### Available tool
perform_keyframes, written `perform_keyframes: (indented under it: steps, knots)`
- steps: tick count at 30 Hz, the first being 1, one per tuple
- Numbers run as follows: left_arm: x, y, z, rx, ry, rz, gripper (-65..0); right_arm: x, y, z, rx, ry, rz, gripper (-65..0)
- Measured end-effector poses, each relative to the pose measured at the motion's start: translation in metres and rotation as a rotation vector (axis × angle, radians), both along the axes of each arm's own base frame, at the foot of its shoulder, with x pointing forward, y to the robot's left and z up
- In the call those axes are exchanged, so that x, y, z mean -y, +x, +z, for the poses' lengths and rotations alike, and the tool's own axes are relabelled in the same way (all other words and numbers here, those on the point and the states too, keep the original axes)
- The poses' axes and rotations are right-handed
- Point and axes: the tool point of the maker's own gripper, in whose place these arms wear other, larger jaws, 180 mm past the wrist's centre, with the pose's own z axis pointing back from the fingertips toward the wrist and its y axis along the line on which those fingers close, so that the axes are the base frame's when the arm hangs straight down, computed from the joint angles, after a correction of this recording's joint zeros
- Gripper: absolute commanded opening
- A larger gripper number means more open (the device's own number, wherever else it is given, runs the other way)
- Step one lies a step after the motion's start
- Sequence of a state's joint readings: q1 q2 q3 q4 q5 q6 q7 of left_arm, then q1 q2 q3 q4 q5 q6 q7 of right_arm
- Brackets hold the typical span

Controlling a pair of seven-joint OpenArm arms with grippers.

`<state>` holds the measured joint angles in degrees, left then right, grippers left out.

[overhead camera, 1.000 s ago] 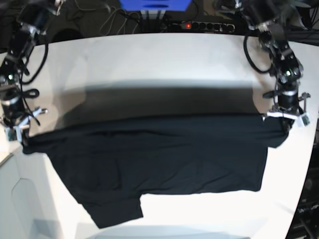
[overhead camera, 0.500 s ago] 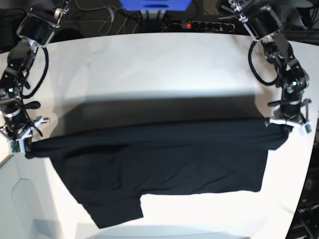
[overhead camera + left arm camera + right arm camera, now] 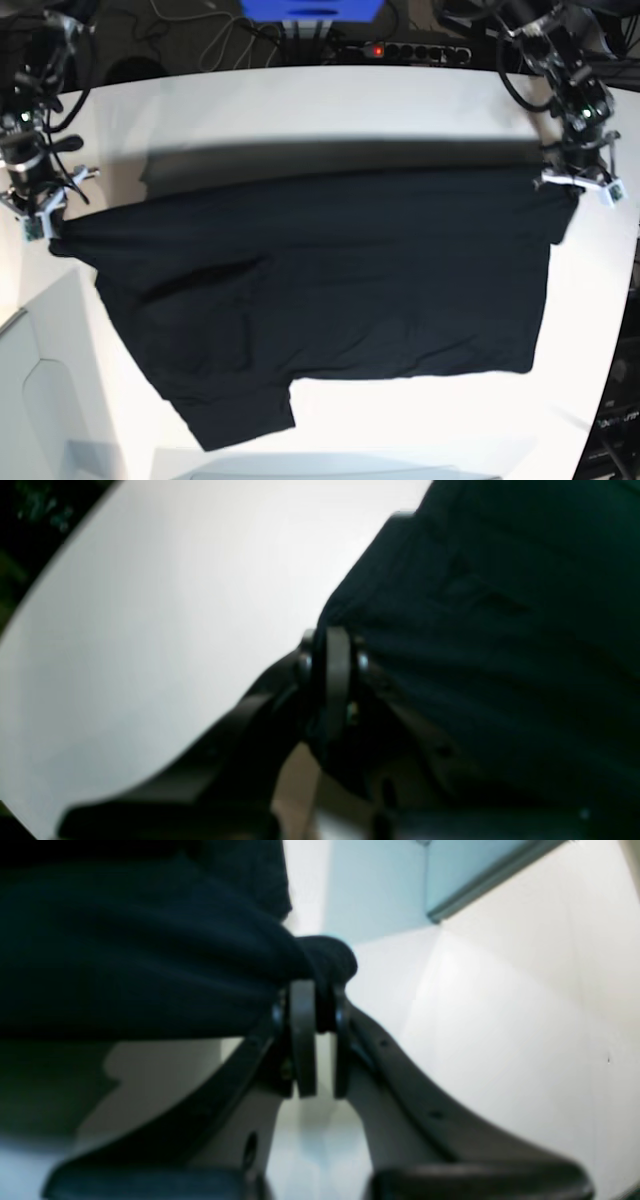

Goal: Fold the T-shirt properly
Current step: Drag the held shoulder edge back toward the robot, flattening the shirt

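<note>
Evidently the T-shirt (image 3: 330,290) shows plain black only, print unseen.

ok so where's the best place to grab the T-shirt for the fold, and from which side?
Probably the far edge's two outer corners of the T-shirt, from the sides. It lies spread wide on the table, and both end effectors, left and right, are shut on those corners, so the cloth spans between them.

White tabletop (image 3: 300,110) with a rounded far edge — bare and glossy beyond the T-shirt (image 3: 330,300). Black T-shirt spread across most of its width, lower part lying flat on the surface, one sleeve reaching toward the near edge — cloth shadow just beyond.
</note>
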<state>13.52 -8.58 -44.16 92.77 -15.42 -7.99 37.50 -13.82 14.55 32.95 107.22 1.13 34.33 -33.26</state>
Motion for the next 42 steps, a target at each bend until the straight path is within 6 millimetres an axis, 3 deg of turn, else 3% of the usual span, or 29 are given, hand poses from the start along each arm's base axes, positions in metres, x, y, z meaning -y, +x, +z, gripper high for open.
perform_keyframes:
  steps: [9,16,26,33,42]
  knots:
    - [0.015,-0.037,-0.029,-0.087,-0.041,0.013,-65.0,0.006,-0.055,-0.034,-0.135,0.008,-0.057,-65.0]
    - [0.016,-0.067,-0.043,-0.161,-0.041,0.015,-65.0,0.003,-0.076,-0.047,-0.191,0.019,-0.061,-65.0]
    - [0.013,-0.089,-0.043,-0.201,-0.020,0.009,-65.0,0.000,-0.124,-0.093,-0.345,0.082,-0.108,-65.0]
    - [0.014,-0.089,-0.031,-0.198,0.010,-0.006,-65.0,-0.009,-0.140,-0.100,-0.357,0.110,-0.110,-65.0]
    - [0.014,-0.102,-0.034,-0.228,0.011,-0.007,-65.0,-0.010,-0.152,-0.103,-0.378,0.116,-0.113,-65.0]
